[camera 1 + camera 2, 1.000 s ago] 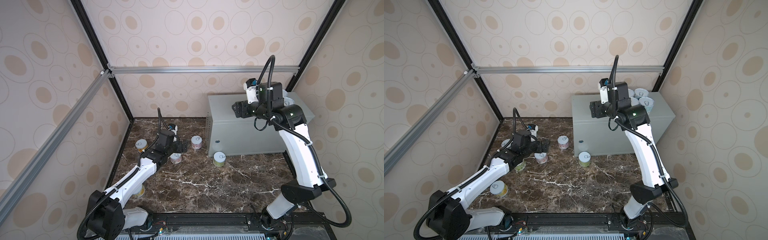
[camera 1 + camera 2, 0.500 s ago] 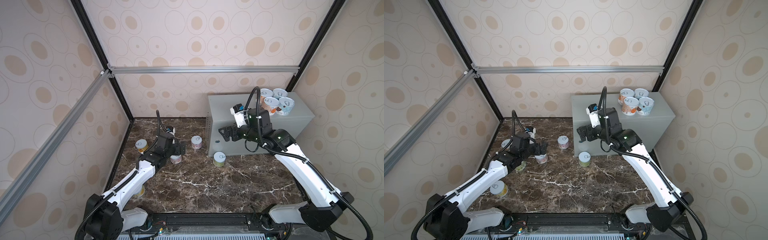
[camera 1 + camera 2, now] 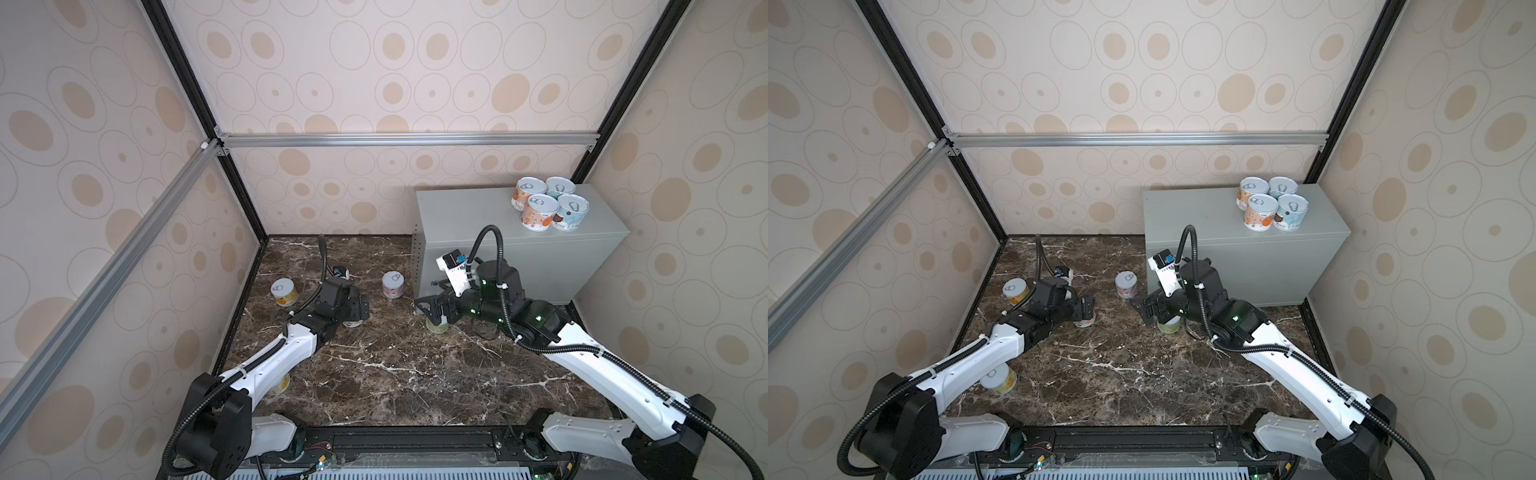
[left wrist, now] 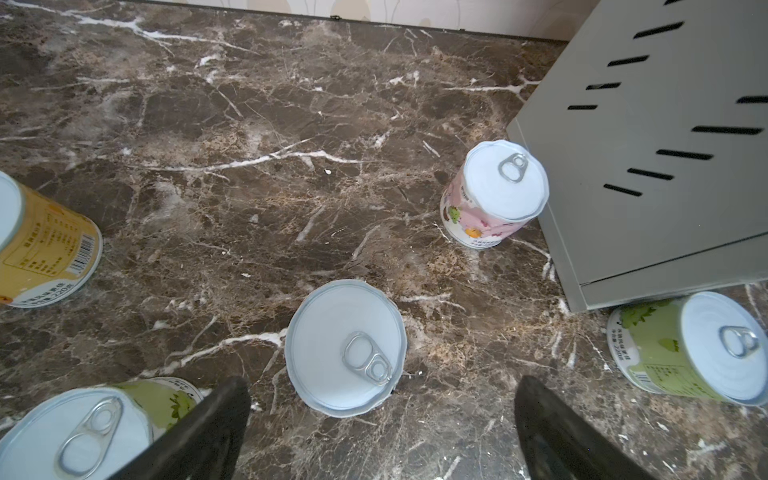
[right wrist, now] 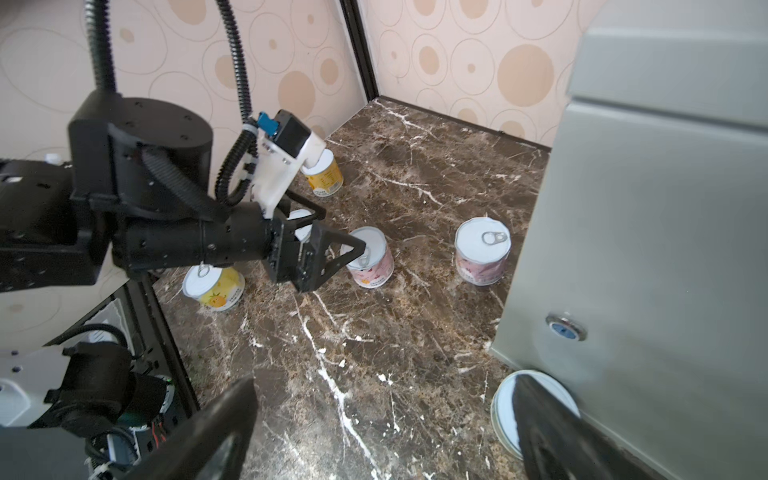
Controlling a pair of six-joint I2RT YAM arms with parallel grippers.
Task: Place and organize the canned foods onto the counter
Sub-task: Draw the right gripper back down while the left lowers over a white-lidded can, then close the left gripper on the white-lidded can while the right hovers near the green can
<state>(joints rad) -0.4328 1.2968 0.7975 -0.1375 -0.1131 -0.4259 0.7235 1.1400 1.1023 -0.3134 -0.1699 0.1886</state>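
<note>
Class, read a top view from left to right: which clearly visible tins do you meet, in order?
Far yellow tin → pink tin → green tin → four tins grouped on the counter. Tins half hidden under the left arm are omitted.

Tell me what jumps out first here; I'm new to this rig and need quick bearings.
A tight cluster of four tins sits on the far right corner of the grey cabinet. Loose tins stand scattered on the dark marble floor below. Both hands hang low among them, open: the left hand over a pink-labelled tin, the right hand by a green tin at the cabinet's corner.
</note>
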